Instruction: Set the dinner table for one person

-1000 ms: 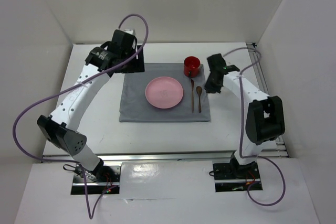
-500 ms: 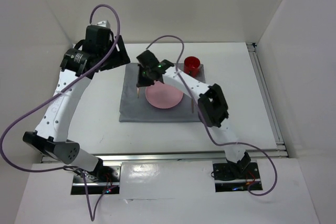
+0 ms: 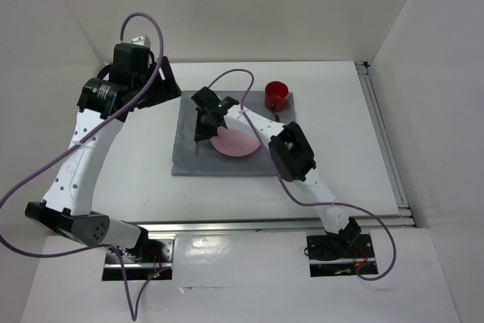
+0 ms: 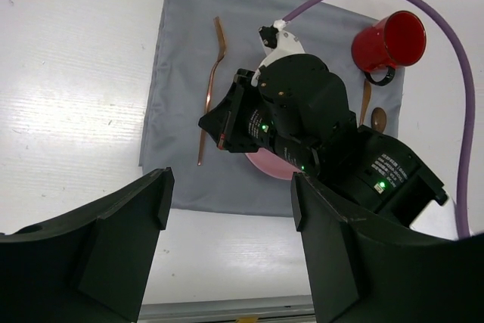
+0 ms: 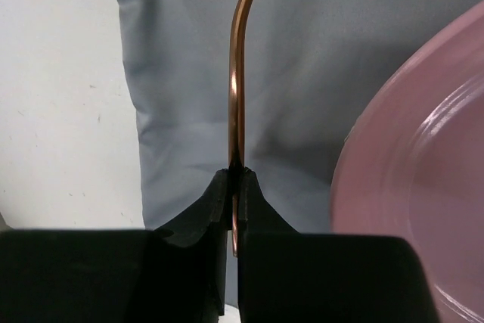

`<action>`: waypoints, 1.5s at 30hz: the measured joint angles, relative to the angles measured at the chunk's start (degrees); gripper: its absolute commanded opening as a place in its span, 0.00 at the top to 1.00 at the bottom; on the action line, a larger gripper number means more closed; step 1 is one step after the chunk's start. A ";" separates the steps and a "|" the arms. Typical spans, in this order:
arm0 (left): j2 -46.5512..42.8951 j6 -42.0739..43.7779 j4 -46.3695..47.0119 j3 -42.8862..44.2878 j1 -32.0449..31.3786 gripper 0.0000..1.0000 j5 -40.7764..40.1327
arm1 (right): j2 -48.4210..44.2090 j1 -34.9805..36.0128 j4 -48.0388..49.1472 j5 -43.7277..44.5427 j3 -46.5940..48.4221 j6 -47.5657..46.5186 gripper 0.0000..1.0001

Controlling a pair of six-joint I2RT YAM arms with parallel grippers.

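Far left: left gripper (image 4: 231,191) above the dinner table (image 3: 136,164), fingers spread wide, holding nothing. Mid-table: grey cloth (image 3: 189,158) lying flat. Over its left part: right gripper (image 5: 236,175) pinched tight on a copper fork (image 5: 237,88). Just right: pink plate (image 3: 231,146) on the cloth. Far right corner of the cloth: red mug (image 3: 276,94), spoon (image 4: 378,117) near it.

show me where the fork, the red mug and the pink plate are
fork (image 4: 211,81), left wrist view, middle of its handle
red mug (image 4: 372,47), left wrist view, outer side wall
pink plate (image 5: 423,187), right wrist view, bare inner surface
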 measured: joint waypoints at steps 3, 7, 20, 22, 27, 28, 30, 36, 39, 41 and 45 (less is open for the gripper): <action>-0.13 0.07 0.00 0.00 0.04 0.19 0.31 | 0.55 0.00 0.04 -0.46 0.00 0.50 0.78; -0.35 0.17 -0.02 0.00 0.15 0.19 0.83 | 0.96 0.00 0.02 -1.16 0.00 0.70 0.60; -1.33 0.33 -0.02 0.00 0.52 0.19 2.03 | -2.80 0.02 0.39 -0.46 0.15 -0.63 0.49; -1.62 0.33 -0.02 0.02 0.52 0.19 2.29 | -6.08 -0.26 0.50 0.15 -0.57 -1.44 0.40; -4.46 0.39 1.46 0.00 0.52 0.17 3.50 | -19.54 -1.92 -0.76 3.80 -5.68 -3.82 0.00; -5.60 0.46 2.10 -0.07 0.52 0.15 3.72 | -22.91 -2.71 -0.59 6.08 -7.41 -4.55 0.00; -7.93 0.79 3.80 -0.61 0.52 0.14 4.22 | -29.46 -5.07 -2.27 10.67 -10.99 -5.05 0.00; -9.03 1.88 5.35 -0.90 0.81 0.10 5.44 | -43.21 -20.68 -11.96 20.24 -21.99 -2.97 0.00; -8.24 1.90 6.38 -3.65 1.01 0.10 5.84 | -47.15 -31.43 -16.31 23.41 -29.79 -1.92 0.00; -8.00 1.90 6.73 -5.88 1.01 0.10 5.97 | -49.53 -36.98 -18.71 24.98 -35.41 -1.84 0.00; -7.43 1.88 7.04 -8.39 1.01 0.10 6.27 | -55.54 -41.64 -20.92 25.33 -44.87 -3.69 0.00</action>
